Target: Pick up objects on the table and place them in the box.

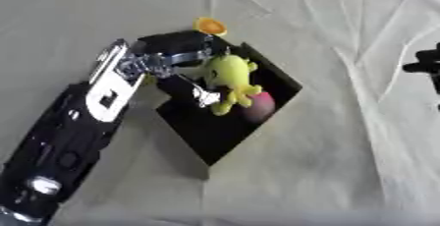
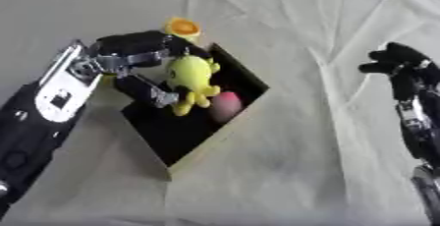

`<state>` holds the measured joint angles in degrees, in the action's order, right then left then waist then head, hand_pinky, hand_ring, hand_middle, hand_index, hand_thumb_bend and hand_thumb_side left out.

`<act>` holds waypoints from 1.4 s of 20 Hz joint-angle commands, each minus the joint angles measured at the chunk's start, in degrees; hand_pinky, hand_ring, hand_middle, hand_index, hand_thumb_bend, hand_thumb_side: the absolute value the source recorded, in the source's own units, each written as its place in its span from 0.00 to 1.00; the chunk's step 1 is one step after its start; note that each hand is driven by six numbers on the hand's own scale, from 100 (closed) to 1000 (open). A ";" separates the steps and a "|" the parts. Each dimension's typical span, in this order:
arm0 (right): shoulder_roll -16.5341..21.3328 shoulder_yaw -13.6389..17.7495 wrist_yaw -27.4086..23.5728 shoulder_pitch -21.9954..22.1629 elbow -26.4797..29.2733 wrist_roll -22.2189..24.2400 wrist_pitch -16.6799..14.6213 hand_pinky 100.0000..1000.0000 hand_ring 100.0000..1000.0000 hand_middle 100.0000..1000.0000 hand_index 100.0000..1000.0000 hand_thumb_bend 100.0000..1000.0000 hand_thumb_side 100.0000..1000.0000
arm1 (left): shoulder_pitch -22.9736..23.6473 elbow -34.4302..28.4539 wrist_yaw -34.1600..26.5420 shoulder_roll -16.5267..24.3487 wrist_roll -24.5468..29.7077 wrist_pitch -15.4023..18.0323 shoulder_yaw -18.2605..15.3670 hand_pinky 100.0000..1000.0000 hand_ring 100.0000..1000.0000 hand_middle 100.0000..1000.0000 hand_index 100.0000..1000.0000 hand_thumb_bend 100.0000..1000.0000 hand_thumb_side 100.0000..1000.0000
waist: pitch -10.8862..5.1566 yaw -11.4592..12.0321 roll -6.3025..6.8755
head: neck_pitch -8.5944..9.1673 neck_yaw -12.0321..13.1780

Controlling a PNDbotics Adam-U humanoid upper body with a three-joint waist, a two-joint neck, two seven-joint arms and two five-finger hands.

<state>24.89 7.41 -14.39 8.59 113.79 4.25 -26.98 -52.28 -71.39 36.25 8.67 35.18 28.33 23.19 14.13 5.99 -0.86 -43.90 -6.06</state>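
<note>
A yellow plush toy (image 1: 230, 78) with dangling legs hangs over the open black box (image 1: 225, 132), held by my left hand (image 1: 176, 53), whose fingers curl round it. A pink ball (image 1: 261, 105) lies inside the box below the toy. An orange and yellow object (image 1: 209, 25) sits on the cloth just beyond the box's far corner. My right hand (image 2: 397, 60) is at the right edge, away from the box, its fingers open with nothing in them.
A cream cloth (image 1: 343, 161) with creases covers the table. The box stands turned like a diamond near the centre. Dark shapes line the far edge of the table.
</note>
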 commanded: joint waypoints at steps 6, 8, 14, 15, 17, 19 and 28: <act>0.34 0.47 -0.12 -0.25 0.81 0.19 0.46 1.00 0.69 0.71 0.85 0.00 0.57 | -0.38 -0.59 0.49 1.16 5.14 6.26 -0.23 0.86 0.89 0.77 0.96 0.01 0.68 | -1.44 0.04 0.41 | -0.22 0.13; 0.28 0.47 -0.16 -0.31 0.81 0.22 0.65 1.00 0.69 0.71 0.85 0.00 0.57 | -0.30 -0.77 0.06 1.19 5.54 6.21 -0.34 0.86 0.89 0.77 0.96 0.00 0.67 | -1.44 0.03 0.42 | -0.22 0.14; 0.08 0.49 -0.24 -0.36 0.81 0.26 0.93 1.00 0.69 0.71 0.85 0.00 0.57 | 0.03 -0.90 -0.89 1.08 8.47 7.61 -0.34 0.91 0.93 0.78 0.95 0.03 0.31 | -1.41 -0.05 0.38 | -0.22 0.10; 0.01 0.48 -0.24 -0.38 0.81 0.26 1.02 1.00 0.69 0.71 0.85 0.00 0.57 | 0.12 -0.76 -1.41 1.00 8.66 7.68 -0.49 0.93 0.94 0.77 0.93 0.05 0.62 | -1.40 -0.06 0.37 | -0.22 0.08; -0.13 0.49 -0.22 -0.35 0.81 0.20 1.23 1.00 0.69 0.71 0.85 0.00 0.57 | 0.23 -0.55 -2.46 1.02 8.50 7.51 -0.81 0.94 0.94 0.77 0.93 0.04 0.83 | -1.39 -0.05 0.36 | -0.22 0.02; -0.22 0.45 -0.24 -0.35 0.81 0.20 1.42 1.00 0.69 0.71 0.85 0.00 0.57 | 0.26 -0.22 -2.70 1.06 8.31 7.17 -1.07 0.96 0.94 0.78 0.94 0.12 0.90 | -1.40 -0.06 0.35 | -0.22 -0.01; -0.38 0.35 -0.25 -0.36 0.81 0.41 1.62 1.00 0.69 0.71 0.85 0.00 0.58 | 0.77 0.85 -1.92 0.86 8.43 7.39 -1.54 1.00 0.98 0.80 0.98 0.02 0.80 | -1.37 0.01 0.26 | -0.22 -0.20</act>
<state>23.94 7.40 -14.40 8.55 113.79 4.65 -25.52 -50.80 -69.96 34.35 9.11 35.77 27.74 22.33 14.13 6.00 -0.86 -43.90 -6.17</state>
